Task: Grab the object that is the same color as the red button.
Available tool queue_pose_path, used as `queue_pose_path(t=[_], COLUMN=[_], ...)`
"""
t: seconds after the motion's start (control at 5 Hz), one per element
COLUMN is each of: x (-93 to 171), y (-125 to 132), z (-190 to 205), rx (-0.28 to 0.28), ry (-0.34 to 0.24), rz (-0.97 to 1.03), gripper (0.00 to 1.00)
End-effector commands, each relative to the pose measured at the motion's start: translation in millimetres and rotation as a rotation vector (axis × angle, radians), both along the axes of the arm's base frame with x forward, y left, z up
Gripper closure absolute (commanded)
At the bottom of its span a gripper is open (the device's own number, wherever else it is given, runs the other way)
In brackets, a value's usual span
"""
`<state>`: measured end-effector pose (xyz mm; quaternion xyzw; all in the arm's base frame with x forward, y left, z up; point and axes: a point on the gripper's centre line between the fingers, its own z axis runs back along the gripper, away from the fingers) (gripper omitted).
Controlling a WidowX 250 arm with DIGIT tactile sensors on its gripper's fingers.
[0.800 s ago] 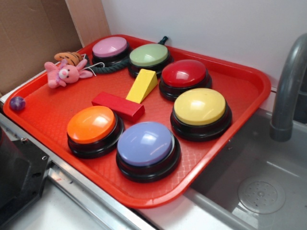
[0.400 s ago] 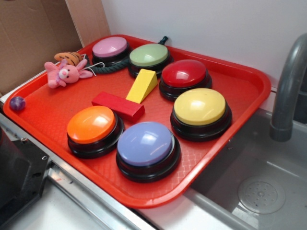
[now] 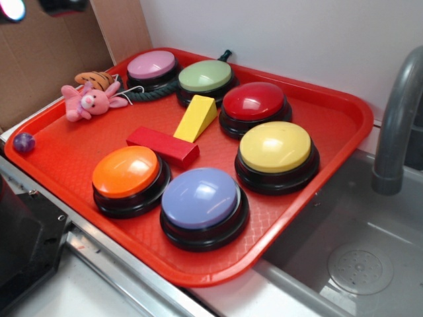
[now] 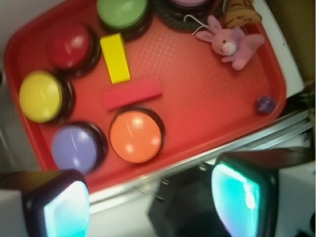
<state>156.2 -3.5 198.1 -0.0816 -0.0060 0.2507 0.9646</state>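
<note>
While its fingers spread wide, the claw (image 4: 153, 202) holds nothing, well apart from the red block (image 4: 132, 93).

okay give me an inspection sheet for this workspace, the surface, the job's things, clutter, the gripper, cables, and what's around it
Surface: red tray on a counter, beside a sink.
Job's things: red block lies flat mid-tray, its far side against the yellow wedge; red button behind them.
Clutter: orange button, purple button, yellow button, green button, pink button, pink plush rabbit, striped plush, dark rope, small purple ball.
Gripper: gripper open, high above the tray's near edge, holding nothing.
Cables: nothing seen.
Surroundings: grey faucet, sink basin, cardboard, white wall.
</note>
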Motion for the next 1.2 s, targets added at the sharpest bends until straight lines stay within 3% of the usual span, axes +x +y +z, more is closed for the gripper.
queue_pose_path(t=[0.0, 0.2, 0.6, 1.0], x=[36, 46, 62, 55], y=[7, 11, 20, 25], z=[-45, -71, -126, -151], rx=[-0.008, 0.032, 0.158, 0.204], ry=[0.023, 0.02, 0.021, 0.046], rz=[0.461, 0.674, 0.792, 0.827], gripper=[0.0, 0.0, 0.0, 0.0])
